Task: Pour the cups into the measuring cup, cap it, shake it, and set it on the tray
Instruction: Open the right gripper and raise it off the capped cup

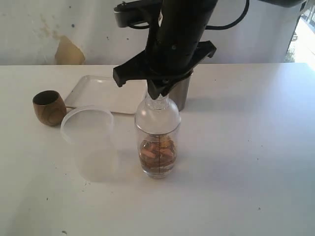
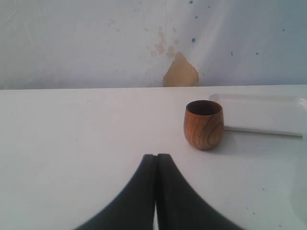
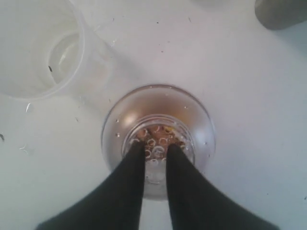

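Measuring cup (image 1: 157, 132) stands upright mid-counter (image 1: 246, 147), with brown bits pooled in its lower part and a domed clear cap (image 3: 158, 136) with strainer holes already on top. Right jaws hang straight over that cap, tips at the perforated bit and parted just a crack. They're not pinching anything, as far as the wrist view shows. Left jaws are pressed together, empty, well above the counter, facing the wooden cup (image 1: 49, 108).

From the measuring cup, the milky tub (image 1: 88, 137) is just beside it at 9 o'clock, the wooden cup further out at 10, the steel tumbler (image 1: 181, 93) close behind at 1, and the tray (image 1: 98, 91) at 11.

Handling-wise it looks like smooth, clear glass: fairly heavy, probably slippery, rigid, and steady on that thick base. Best hold for shaking is probably the shoulder where cap meets body, so the cap can't pop off.
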You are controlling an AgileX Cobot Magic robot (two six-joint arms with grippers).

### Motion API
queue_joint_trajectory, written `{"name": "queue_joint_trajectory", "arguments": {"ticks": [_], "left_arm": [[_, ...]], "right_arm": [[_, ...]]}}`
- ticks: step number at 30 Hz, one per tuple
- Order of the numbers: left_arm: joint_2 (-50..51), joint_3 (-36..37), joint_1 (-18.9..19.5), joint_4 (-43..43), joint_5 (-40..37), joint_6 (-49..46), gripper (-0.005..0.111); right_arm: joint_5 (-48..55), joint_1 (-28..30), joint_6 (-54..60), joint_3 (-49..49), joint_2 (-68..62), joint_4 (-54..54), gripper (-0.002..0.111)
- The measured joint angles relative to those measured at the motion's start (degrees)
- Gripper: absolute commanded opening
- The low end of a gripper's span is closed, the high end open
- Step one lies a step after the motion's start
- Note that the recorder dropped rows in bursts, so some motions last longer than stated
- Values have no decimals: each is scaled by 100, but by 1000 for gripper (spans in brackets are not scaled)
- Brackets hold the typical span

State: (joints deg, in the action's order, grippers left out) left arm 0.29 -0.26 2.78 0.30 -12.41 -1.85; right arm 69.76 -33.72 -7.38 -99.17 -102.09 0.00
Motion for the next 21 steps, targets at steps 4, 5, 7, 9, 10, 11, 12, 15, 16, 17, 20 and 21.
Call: {"name": "queue_joint_trajectory", "arguments": {"ticks": [4,5,7,9,10,11,12,15,16,17,20,21], "left_arm": [[0,0,0,0,0,0,0],[0,0,0,0,0,0,0],[0,0,0,0,0,0,0],[0,0,0,0,0,0,0],[0,0,0,0,0,0,0],[0,0,0,0,0,0,0],[0,0,0,0,0,0,0],[0,0,0,0,0,0,0],[0,0,0,0,0,0,0],[0,0,0,0,0,0,0],[0,0,0,0,0,0,0],[0,0,0,0,0,0,0]], "right_arm": [[9,0,13,-190,121,0,50],[9,0,13,-233,162,0,53],[9,0,13,-333,241,0,59],[9,0,13,-406,311,0,57],[9,0,35,-428,359,0,55],[9,0,64,-432,390,0,54],[9,0,102,-432,422,0,53],[12,0,386,-432,514,-32,53],[12,0,447,-432,542,-32,53],[12,0,471,-432,572,-32,53],[21,0,514,-432,708,-172,53],[21,0,525,-388,784,-236,53]]}}
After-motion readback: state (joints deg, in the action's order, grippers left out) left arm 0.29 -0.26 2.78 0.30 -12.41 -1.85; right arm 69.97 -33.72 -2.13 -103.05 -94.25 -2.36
